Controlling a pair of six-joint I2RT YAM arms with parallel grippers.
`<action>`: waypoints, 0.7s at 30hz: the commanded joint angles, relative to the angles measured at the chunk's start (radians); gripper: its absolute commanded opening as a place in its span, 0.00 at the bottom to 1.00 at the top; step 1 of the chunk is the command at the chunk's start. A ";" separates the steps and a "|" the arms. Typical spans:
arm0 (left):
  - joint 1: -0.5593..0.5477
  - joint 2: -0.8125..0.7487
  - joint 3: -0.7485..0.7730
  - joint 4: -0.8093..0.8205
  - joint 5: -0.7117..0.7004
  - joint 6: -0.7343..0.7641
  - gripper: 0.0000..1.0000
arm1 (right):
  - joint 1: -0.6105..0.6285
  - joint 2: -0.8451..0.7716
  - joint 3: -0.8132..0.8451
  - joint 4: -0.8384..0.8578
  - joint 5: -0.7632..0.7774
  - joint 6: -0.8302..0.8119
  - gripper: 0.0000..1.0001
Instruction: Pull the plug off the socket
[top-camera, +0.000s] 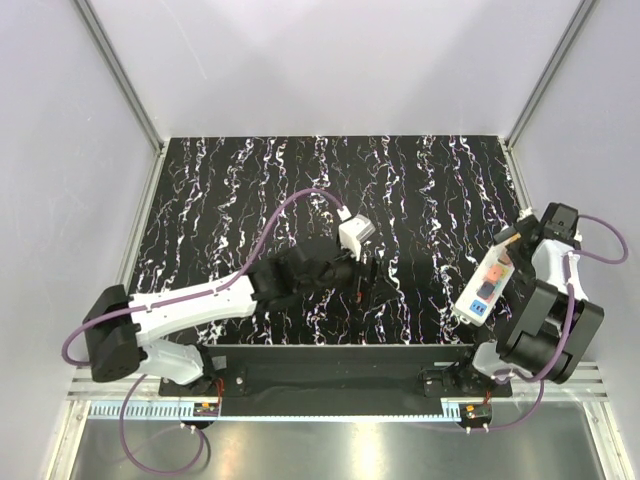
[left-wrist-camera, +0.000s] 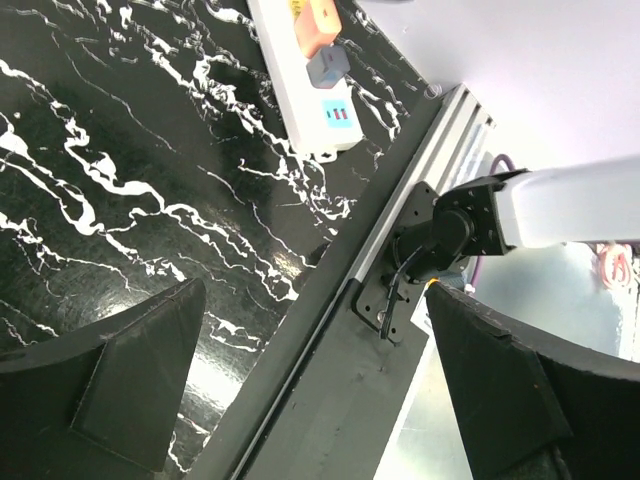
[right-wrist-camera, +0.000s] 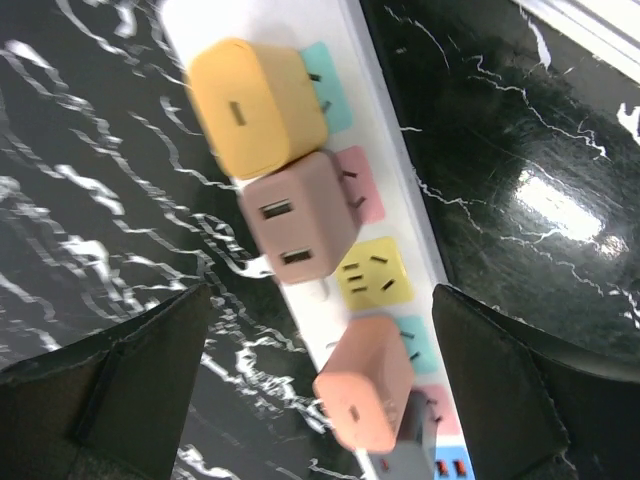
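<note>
The power strip (top-camera: 487, 285) lies slantwise at the right edge of the black marbled table (top-camera: 300, 200). The peach plug (right-wrist-camera: 365, 395) sits in it, low in the right wrist view, below a pink adapter (right-wrist-camera: 295, 225) and a yellow adapter (right-wrist-camera: 258, 105). The right gripper (right-wrist-camera: 320, 295) hangs over the strip, jaws wide, one finger on either side, holding nothing. The left gripper (top-camera: 365, 270) is at mid-frame in the top view, well apart from the strip, jaws also wide and empty.

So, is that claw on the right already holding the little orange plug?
No: the right gripper is wide open, and the plug sits untouched in the power strip.
</note>
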 joint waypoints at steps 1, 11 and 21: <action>0.008 -0.075 -0.037 0.078 0.015 0.032 0.99 | 0.001 0.046 -0.031 0.104 -0.010 -0.076 1.00; 0.010 -0.129 -0.106 0.173 0.084 -0.002 0.99 | 0.008 0.132 -0.089 0.235 -0.129 -0.124 1.00; 0.027 -0.158 -0.131 0.069 -0.017 0.016 0.99 | 0.200 0.213 -0.068 0.233 -0.056 -0.098 1.00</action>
